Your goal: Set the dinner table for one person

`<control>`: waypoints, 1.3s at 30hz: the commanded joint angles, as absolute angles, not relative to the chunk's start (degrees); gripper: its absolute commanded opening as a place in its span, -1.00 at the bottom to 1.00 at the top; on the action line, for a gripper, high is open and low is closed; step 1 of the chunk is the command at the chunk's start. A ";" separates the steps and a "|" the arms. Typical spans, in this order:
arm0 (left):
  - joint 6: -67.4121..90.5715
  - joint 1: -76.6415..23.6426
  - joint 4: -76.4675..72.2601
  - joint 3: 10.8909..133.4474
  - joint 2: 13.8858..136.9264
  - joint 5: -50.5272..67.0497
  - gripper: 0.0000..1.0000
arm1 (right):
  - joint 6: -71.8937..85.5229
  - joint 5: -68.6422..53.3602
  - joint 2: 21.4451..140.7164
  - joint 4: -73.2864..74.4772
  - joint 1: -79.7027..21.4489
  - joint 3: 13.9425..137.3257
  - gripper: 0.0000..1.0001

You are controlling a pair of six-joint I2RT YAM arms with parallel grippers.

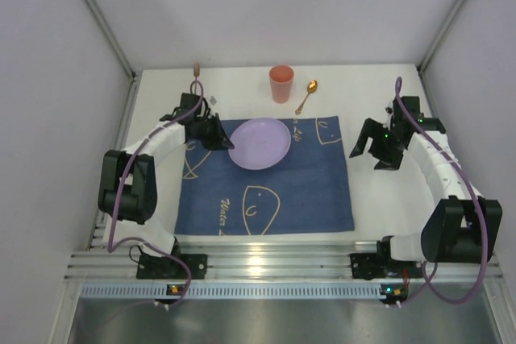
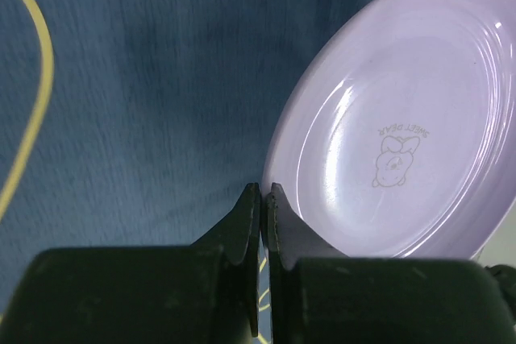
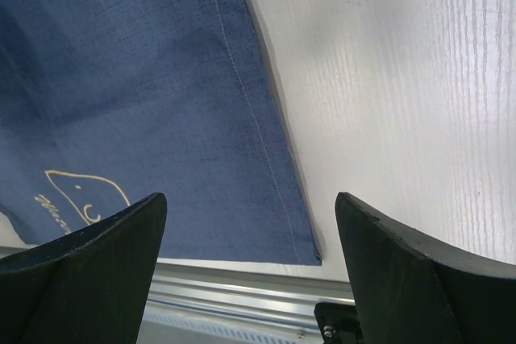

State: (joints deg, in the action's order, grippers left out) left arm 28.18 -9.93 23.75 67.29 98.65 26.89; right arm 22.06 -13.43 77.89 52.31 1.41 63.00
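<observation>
— Closest to us is that aluminium rail (image 1: pixel 266 263) with both arm bases bolted on. Where's the table from there?

— Right under everything. The white table (image 1: pixel 387 199) runs from the rail to the far wall, and a blue placemat (image 1: pixel 298 191) lies flat across its middle.

— And the left claw (image 2: pixel 263 195)?

— Its fingers are pressed together with the left rim of the lilac plate between them. It sits low over the far left part of the mat, so the table beneath it is covered by cloth.

— The other one?

— The right claw (image 3: pixel 250 199) is spread wide and holds nothing. It hangs over the mat's right edge, so bare white table shows on one side of the gap between its fingers and blue cloth on the other.

— Anything else out?

— A pink cup (image 1: pixel 280 84) stands on bare table behind the mat, with a gold spoon (image 1: pixel 306 96) lying next to it. They're well apart from both claws.
</observation>
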 commanded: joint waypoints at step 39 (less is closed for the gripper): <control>24.08 -2.37 22.34 114.08 128.66 -7.98 0.87 | 24.96 -8.61 66.53 53.70 1.93 52.74 0.72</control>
State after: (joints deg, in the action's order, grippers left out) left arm 25.23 -2.50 26.98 111.50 126.89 -4.91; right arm 23.38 -10.09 66.17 53.15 1.41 51.35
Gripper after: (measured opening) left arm 0.940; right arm 0.859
